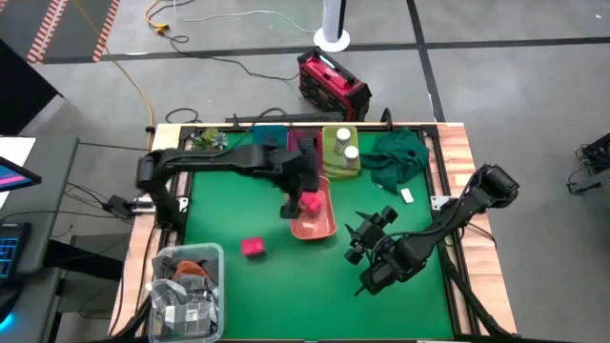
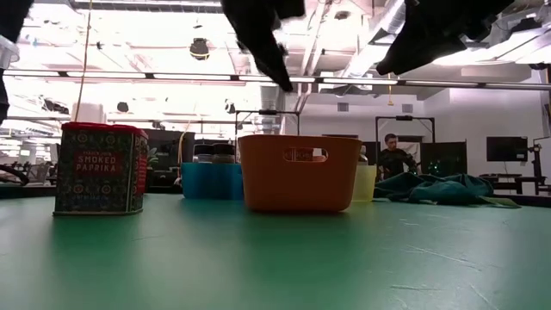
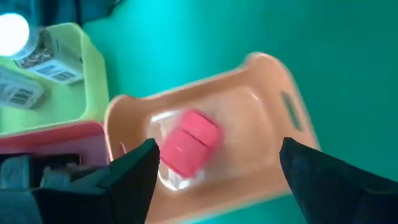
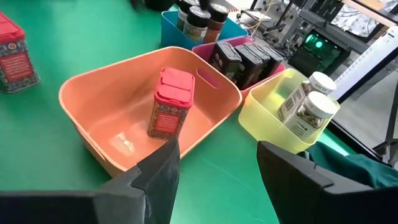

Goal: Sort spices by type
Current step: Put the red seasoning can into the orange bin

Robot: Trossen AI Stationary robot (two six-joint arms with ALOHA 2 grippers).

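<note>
My left gripper (image 1: 294, 202) (image 3: 217, 158) hangs open above the salmon bin (image 1: 322, 221) (image 4: 118, 124). A magenta block (image 3: 186, 143) (image 4: 170, 102) stands upright on the bin's floor below it, untouched. A second magenta block (image 1: 253, 248) (image 2: 99, 168) stands on the green table, left of the bin. My right gripper (image 1: 367, 236) (image 4: 217, 180) is open and held off the table, right of the bin. White-capped bottles (image 4: 308, 102) sit in the yellow bin (image 1: 340, 152). Dark boxy packs (image 4: 245, 62) fill the pink bin, and dark round jars (image 4: 199, 18) fill the blue bin.
A clear tub (image 1: 188, 289) with more containers sits at the near left corner. A dark green cloth (image 1: 396, 157) (image 2: 448, 188) lies at the far right, with a small white piece (image 1: 407, 195) beside it. Open green table (image 1: 286, 295) stretches along the near side.
</note>
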